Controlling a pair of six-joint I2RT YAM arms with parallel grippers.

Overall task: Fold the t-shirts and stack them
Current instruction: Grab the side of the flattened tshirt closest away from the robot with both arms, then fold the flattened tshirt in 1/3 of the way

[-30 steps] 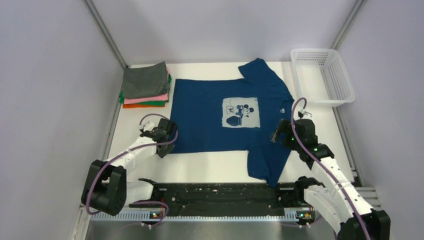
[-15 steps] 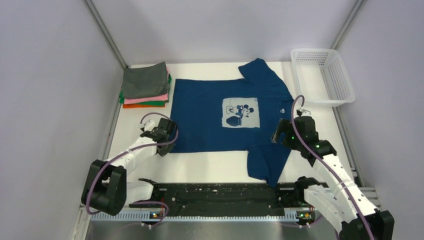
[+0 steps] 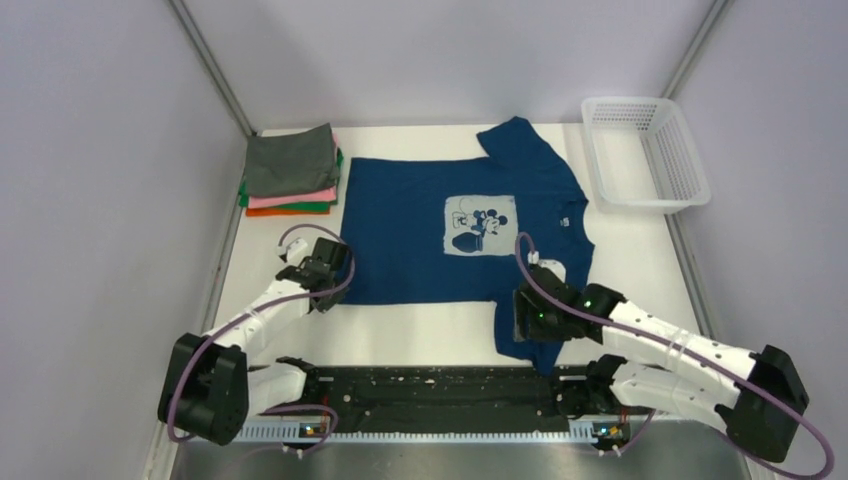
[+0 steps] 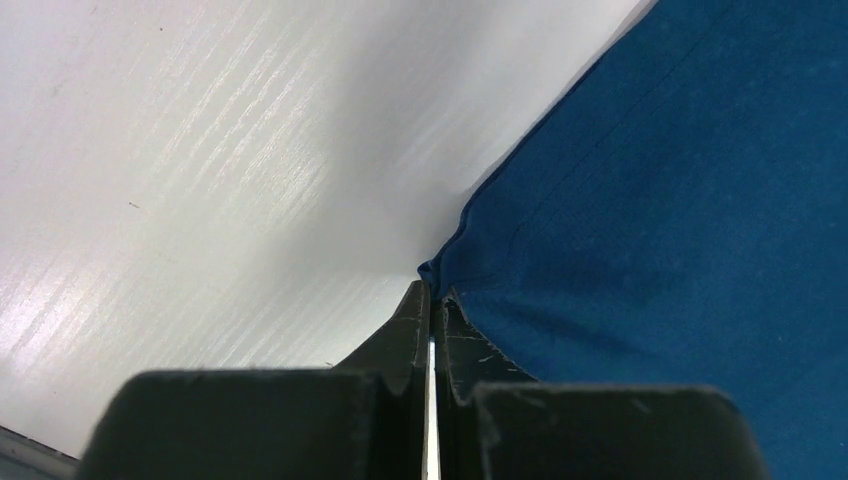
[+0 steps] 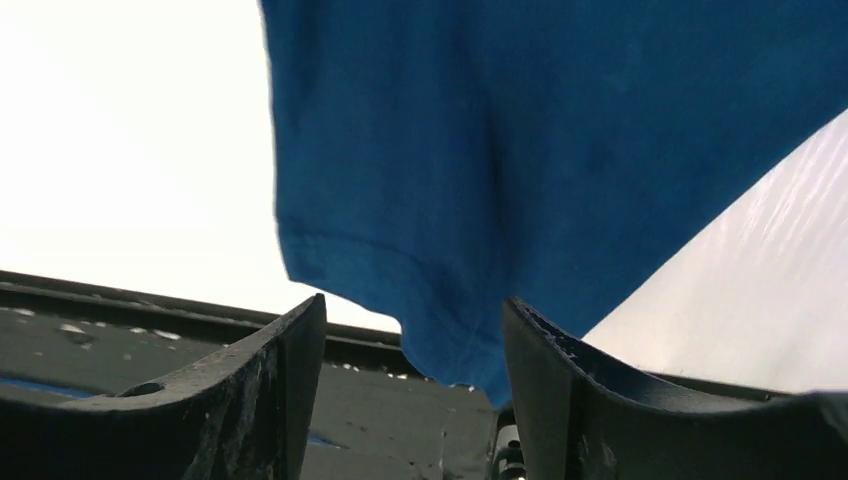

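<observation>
The navy blue t-shirt (image 3: 420,225) lies spread flat on the white table, white chest print up, one sleeve pointing far and one near. My left gripper (image 3: 329,270) is shut at the shirt's near-left hem corner; in the left wrist view (image 4: 432,292) the corner (image 4: 450,272) sits pinched at the fingertips. My right gripper (image 3: 524,316) is open over the near sleeve; in the right wrist view (image 5: 415,312) the sleeve's hem (image 5: 440,250) lies between the spread fingers. Folded grey, pink, green and orange tees (image 3: 292,170) are stacked at the far left.
A white mesh basket (image 3: 690,165) stands at the far right of the table. A black rail (image 3: 430,385) runs along the near edge between the arm bases, and the sleeve's tip reaches over it. Grey walls close in both sides.
My right arm has swung from the shirt's right side, left and nearer, and now sits low over the near sleeve. My left gripper has stayed at the hem corner.
</observation>
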